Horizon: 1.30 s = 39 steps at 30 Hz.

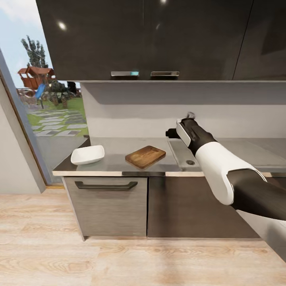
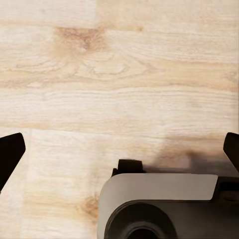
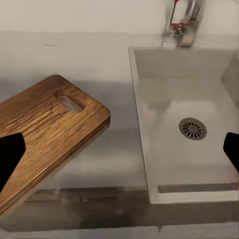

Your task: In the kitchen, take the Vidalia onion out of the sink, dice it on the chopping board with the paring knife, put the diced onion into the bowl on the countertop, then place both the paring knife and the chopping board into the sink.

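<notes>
On the grey countertop (image 1: 115,162) sit the white bowl (image 1: 87,155) and, to its right, the dark wooden chopping board (image 1: 145,156) (image 3: 47,129). My right gripper (image 1: 172,133) (image 3: 121,154) hovers open above the counter between the board and the sink (image 3: 164,124), nothing between its fingers. The steel basin shows its round drain (image 3: 192,128) and the tap (image 3: 181,17) behind it. In the head view my right arm covers much of the sink (image 1: 179,153). The left gripper (image 2: 121,149) hangs open over the floor. The Vidalia onion and paring knife are out of view.
Dark wall cabinets (image 1: 143,39) hang over the counter, with a drawer (image 1: 106,185) and cabinet doors below it. A glass door on the left looks onto a garden (image 1: 55,115). Pale wooden floor (image 1: 119,258) (image 2: 119,74) lies in front, and part of my base (image 2: 159,209) shows under the left gripper.
</notes>
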{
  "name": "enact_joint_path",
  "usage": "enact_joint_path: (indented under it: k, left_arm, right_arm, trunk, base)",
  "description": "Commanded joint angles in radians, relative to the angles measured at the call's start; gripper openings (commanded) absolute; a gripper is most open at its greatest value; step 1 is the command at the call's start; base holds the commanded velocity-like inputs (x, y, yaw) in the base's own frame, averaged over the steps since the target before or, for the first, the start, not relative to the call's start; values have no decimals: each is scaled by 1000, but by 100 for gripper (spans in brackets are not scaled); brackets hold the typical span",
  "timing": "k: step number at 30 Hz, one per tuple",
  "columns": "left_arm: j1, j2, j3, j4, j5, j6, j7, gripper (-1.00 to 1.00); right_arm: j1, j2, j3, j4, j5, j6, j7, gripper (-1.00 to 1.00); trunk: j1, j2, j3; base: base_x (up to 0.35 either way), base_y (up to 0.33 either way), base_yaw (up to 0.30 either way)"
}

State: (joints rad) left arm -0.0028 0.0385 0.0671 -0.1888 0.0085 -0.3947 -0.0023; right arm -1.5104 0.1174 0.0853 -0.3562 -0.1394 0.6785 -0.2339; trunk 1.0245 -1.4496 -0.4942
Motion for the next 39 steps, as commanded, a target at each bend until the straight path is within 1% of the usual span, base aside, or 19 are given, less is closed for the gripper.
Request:
enact_joint_path:
  k: [1, 9, 20, 23, 25, 26, 28, 34, 39]
  left_arm:
    - [0, 0, 3, 0, 1, -3, -1, 100]
    - [0, 0, 2, 0, 1, -3, -1, 100]
    - [0, 0, 0, 0, -1, -4, -1, 100]
    - [0, 0, 1, 0, -1, -4, -1, 100]
    - [0, 0, 1, 0, -1, -4, -1, 100]
    - [0, 0, 1, 0, -1, -4, -1, 100]
    - [0, 0, 1, 0, -1, -4, -1, 100]
    - [0, 0, 0, 0, -2, -4, -1, 100]
    - [0, 0, 1, 0, -2, -4, -1, 100]
  right_arm:
    - [-1, -1, 8, 3, -10, 4, -7, 100]
    - [0, -1, 9, 67, -8, -4, -5, 100]
    - [7, 0, 11, 111, -8, -7, 0, 100]
    - [8, 0, 11, 115, -7, -7, 43, 100]
    - [12, 0, 11, 116, -5, -7, 86, 100]
    - [19, -1, 11, 116, 6, -7, 108, 100]
    - [27, -1, 11, 117, 23, -8, 120, 100]
    - [42, -1, 11, 117, 72, -19, 133, 100]
    - [58, -3, 11, 117, 84, -41, 154, 100]
  trunk:
    - [1, 0, -1]
    - [1, 0, -1]
    - [1, 0, -1]
    - [1, 0, -1]
    - [1, 0, -1]
    - [1, 0, -1]
    - [1, 0, -1]
    - [1, 0, -1]
    - [1, 0, -1]
  base:
    - [315, -74, 0]
    - [316, -92, 0]
    - [299, -9, 0]
    - [223, 0, 0]
    - [100, 0, 0]
    - [40, 0, 0]
    - [26, 0, 0]
    - [8, 0, 0]
    - [36, -37, 0]
